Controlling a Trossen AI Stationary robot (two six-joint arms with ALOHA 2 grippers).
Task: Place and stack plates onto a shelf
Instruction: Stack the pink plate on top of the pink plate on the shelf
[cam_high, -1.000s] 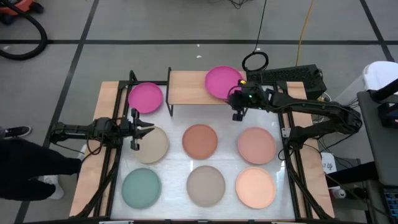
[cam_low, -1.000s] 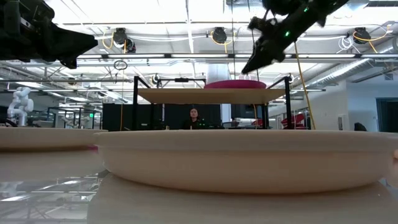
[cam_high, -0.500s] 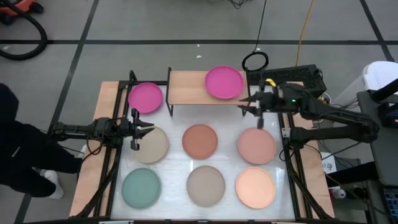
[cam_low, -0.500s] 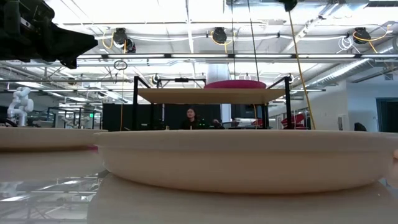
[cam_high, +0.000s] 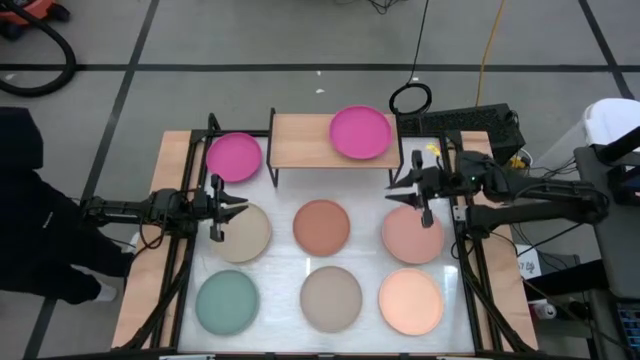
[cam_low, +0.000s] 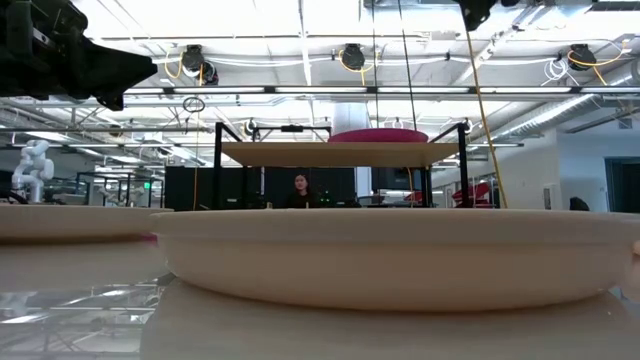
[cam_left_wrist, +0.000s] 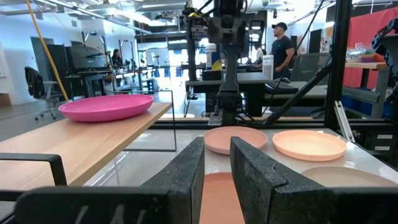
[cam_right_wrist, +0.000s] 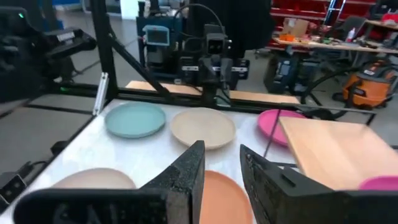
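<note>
The shelf (cam_high: 305, 140) is a light wood board on black legs at the table's far edge. One magenta plate (cam_high: 360, 132) lies flat on its right half. The second magenta plate (cam_high: 233, 157) lies on the table left of the shelf. Beige (cam_high: 248, 232), terracotta (cam_high: 322, 227), dusty pink (cam_high: 412, 238), teal (cam_high: 227, 302), taupe (cam_high: 331, 298) and peach (cam_high: 410, 301) plates lie flat on the table in two rows. My right gripper (cam_high: 398, 186) hovers above the dusty pink plate's far edge, open by a narrow gap (cam_right_wrist: 222, 162), holding nothing. My left gripper (cam_high: 240, 207) waits over the beige plate's far left rim, also narrowly open (cam_left_wrist: 217, 155).
A person in dark clothes (cam_high: 25, 230) stands off the table's left side. A black box and cables (cam_high: 460, 125) sit beyond the far right corner. The shelf's left half (cam_high: 295, 140) is bare wood. In the low view the taupe plate (cam_low: 400, 255) fills the foreground, with people in the room behind.
My right gripper has drawn back from the magenta plate on the shelf, moving toward the table's right edge and then nearer, over the dusty pink plate, and has risen out of the low view. The magenta plate stays flat on the shelf. The person at the left has stepped closer.
</note>
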